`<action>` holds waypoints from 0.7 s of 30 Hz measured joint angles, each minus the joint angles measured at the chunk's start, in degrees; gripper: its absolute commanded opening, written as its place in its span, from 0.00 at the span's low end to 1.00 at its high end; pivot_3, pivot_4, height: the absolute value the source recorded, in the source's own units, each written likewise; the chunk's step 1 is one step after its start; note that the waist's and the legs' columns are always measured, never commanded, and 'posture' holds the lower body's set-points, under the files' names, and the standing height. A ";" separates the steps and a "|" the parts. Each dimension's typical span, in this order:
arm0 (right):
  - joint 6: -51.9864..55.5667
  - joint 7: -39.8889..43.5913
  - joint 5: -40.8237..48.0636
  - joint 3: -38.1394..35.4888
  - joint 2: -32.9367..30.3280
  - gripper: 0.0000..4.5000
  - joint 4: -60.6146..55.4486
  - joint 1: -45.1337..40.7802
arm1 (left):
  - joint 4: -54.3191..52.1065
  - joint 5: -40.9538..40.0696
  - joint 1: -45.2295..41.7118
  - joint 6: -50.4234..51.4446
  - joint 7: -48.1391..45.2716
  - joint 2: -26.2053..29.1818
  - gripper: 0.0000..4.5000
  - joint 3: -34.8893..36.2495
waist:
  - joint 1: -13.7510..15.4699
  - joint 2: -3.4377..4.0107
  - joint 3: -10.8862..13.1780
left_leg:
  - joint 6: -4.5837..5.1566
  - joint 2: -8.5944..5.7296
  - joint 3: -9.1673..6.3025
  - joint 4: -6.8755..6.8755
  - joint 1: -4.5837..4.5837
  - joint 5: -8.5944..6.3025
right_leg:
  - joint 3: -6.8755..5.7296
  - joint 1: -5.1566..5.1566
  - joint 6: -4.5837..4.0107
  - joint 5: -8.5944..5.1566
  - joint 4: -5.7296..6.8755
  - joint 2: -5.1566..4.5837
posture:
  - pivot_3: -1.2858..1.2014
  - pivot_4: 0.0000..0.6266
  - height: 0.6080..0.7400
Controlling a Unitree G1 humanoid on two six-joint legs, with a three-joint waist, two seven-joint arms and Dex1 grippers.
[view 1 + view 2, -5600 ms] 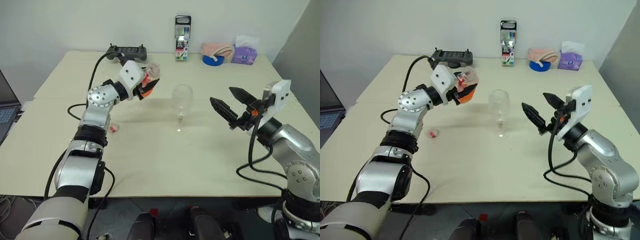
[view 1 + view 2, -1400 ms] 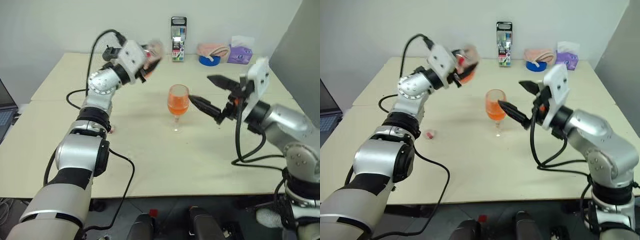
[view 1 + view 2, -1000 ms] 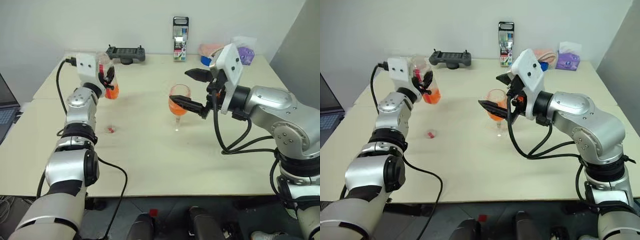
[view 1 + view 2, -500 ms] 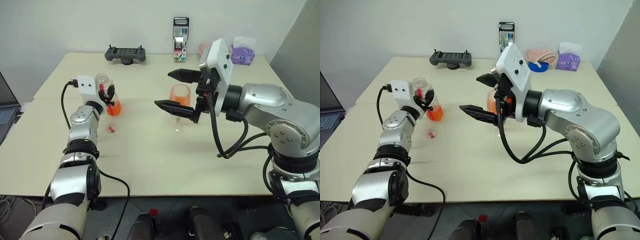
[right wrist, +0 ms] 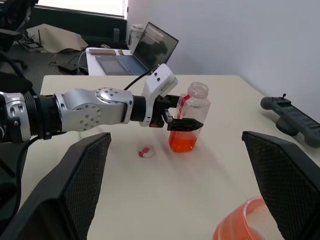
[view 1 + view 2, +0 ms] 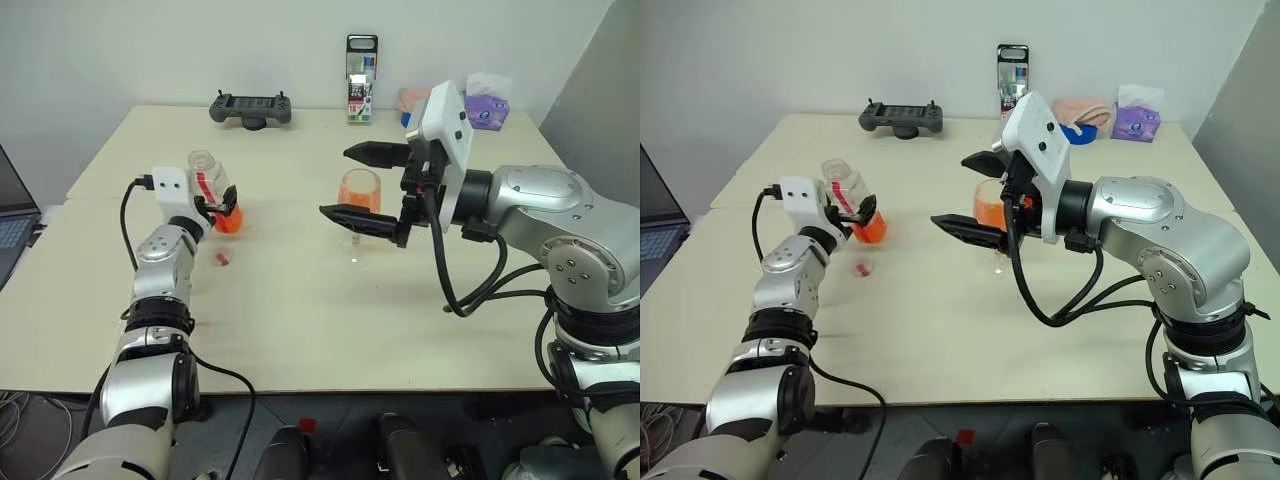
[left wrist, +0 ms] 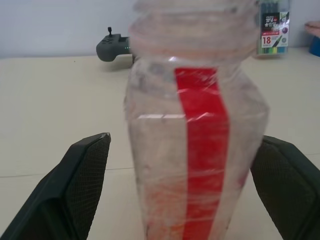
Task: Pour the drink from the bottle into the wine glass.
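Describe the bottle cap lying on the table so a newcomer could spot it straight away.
Start at the beige table and find the wine glass of orange drink near its middle. Look toward the robot's left, where the clear bottle with the red strip stands upright between the left gripper's fingers. The cap lies just in front of that bottle: a tiny red-and-white disc, the only small loose item there.
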 measured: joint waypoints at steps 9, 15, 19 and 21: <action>-3.46 2.45 -2.36 -0.87 -2.81 1.00 4.45 1.98 | -22.48 -2.84 12.37 12.94 -1.41 2.67 0.99 0.62 | -0.03 0.00 0.00 | 0.00 0.03 0.00 -0.04 0.02 0.00 | 0.01 0.00 0.00 0.00 -0.03 0.00 | 0.52 0.24 1.00; -4.46 6.00 -0.59 -8.08 -7.65 1.00 6.65 3.68 | -50.07 -16.14 21.19 29.68 -8.67 13.26 0.99 6.68 | 0.29 -0.01 0.01 | -0.01 0.04 -0.04 -0.14 -0.02 0.00 | -0.04 0.03 -0.01 -0.02 -0.21 0.00 | 0.52 0.24 1.00; -5.51 10.10 1.76 -11.76 -9.90 1.00 7.48 6.56 | -63.45 -32.03 18.65 42.06 -15.48 20.33 0.99 8.54 | 0.56 -0.01 0.01 | -0.01 0.04 0.01 -0.14 0.07 0.00 | -0.03 0.34 0.26 -0.19 -0.69 0.03 | 0.52 0.24 1.00; -6.22 11.74 1.82 -11.80 -10.52 1.00 8.28 8.54 | -65.71 -36.29 17.37 45.59 -18.76 23.10 0.99 7.87 | 0.20 0.02 -0.01 | -0.01 0.02 0.22 -0.17 0.17 0.00 | 0.15 0.35 0.26 -0.19 -0.69 0.02 | 0.52 0.24 1.00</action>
